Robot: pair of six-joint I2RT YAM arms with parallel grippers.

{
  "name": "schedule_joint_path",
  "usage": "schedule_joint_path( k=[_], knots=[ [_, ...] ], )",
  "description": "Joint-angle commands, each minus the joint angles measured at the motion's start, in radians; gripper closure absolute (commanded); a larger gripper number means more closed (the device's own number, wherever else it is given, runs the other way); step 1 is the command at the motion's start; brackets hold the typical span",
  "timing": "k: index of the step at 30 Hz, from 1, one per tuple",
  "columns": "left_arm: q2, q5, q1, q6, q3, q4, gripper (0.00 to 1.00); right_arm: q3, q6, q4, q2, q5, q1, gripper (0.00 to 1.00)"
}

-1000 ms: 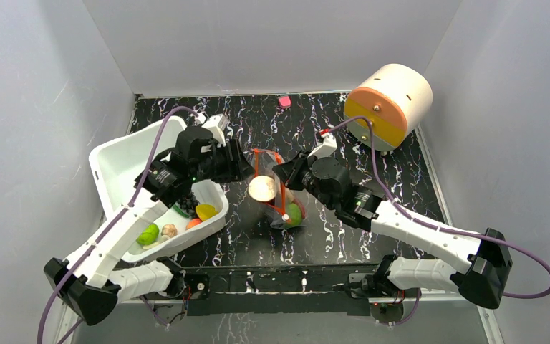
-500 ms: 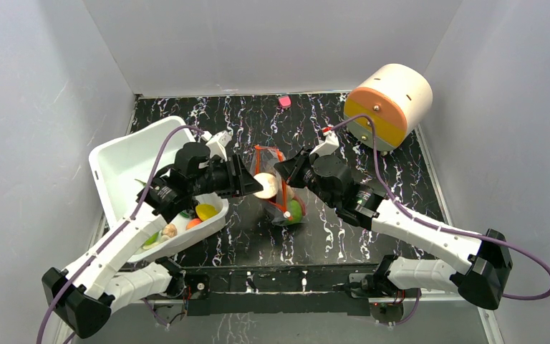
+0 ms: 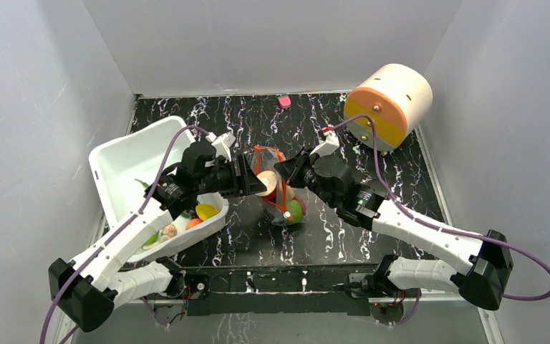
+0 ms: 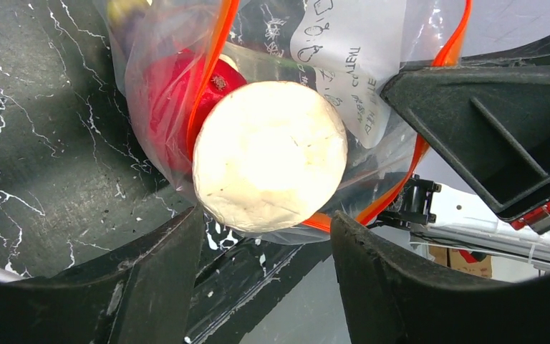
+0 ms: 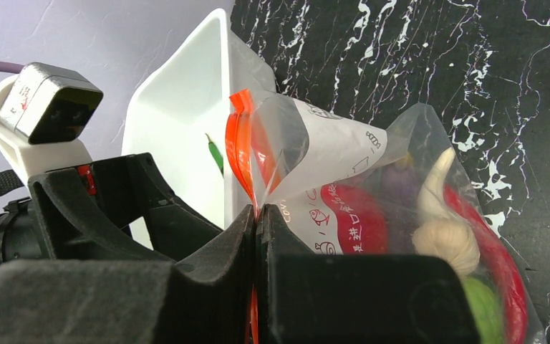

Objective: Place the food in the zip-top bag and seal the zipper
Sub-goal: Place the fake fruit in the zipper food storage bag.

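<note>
The clear zip-top bag [image 3: 281, 201] stands open at the table's middle, with its orange-red zipper [image 3: 259, 153] on top. My right gripper [image 3: 284, 176] is shut on the zipper strip [image 5: 240, 143] and holds that edge up. My left gripper [image 3: 256, 183] has let go of a cream round food piece [image 4: 270, 154], which lies just past its open fingertips, inside the bag's mouth. Through the plastic I see a red apple [image 4: 168, 107], a red chili [image 5: 498, 251], a green fruit [image 5: 487, 308] and a purple eggplant [image 5: 401, 183]. The white label [image 4: 351, 57] faces the left wrist camera.
A white tub [image 3: 125, 154] stands at the left under my left arm, with a yellow piece [image 3: 205, 211] and other toy foods in it. An orange and cream drum [image 3: 389, 104] stands at the back right. A small pink piece [image 3: 284, 101] lies at the back edge.
My left gripper has moved down a little and let go of the cream round piece in the bag's mouth. My right gripper has held the bag's edge still.
</note>
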Motion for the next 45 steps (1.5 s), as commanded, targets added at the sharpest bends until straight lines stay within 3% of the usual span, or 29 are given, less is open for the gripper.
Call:
schedule_joint_path(
  k=[1, 6, 16, 21, 32, 42, 45],
  knots=[
    [-0.054, -0.017, -0.002, 0.009, 0.032, -0.011, 0.36, 0.057, -0.010, 0.061, -0.031, 0.004, -0.005, 1.00],
    [-0.061, -0.044, -0.002, 0.017, 0.005, -0.038, 0.39, 0.060, -0.010, 0.062, -0.033, 0.004, -0.006, 1.00],
    [-0.029, -0.008, -0.002, -0.012, -0.032, 0.059, 0.47, 0.061, -0.003, 0.065, -0.030, -0.014, -0.006, 1.00],
    [-0.002, 0.009, -0.002, -0.032, -0.035, 0.113, 0.55, 0.046, 0.010, 0.082, -0.015, -0.045, -0.006, 1.00],
    [0.042, 0.016, -0.002, -0.047, -0.067, 0.194, 0.61, 0.050, 0.040, 0.095, -0.004, -0.081, -0.007, 1.00],
    [0.090, 0.006, -0.002, -0.036, -0.065, 0.235, 0.63, 0.088, 0.056, 0.092, 0.021, -0.103, -0.006, 1.00],
    [0.071, 0.001, -0.002, -0.028, -0.028, 0.195, 0.57, 0.080, 0.044, 0.081, 0.013, -0.073, -0.009, 1.00]
  ],
)
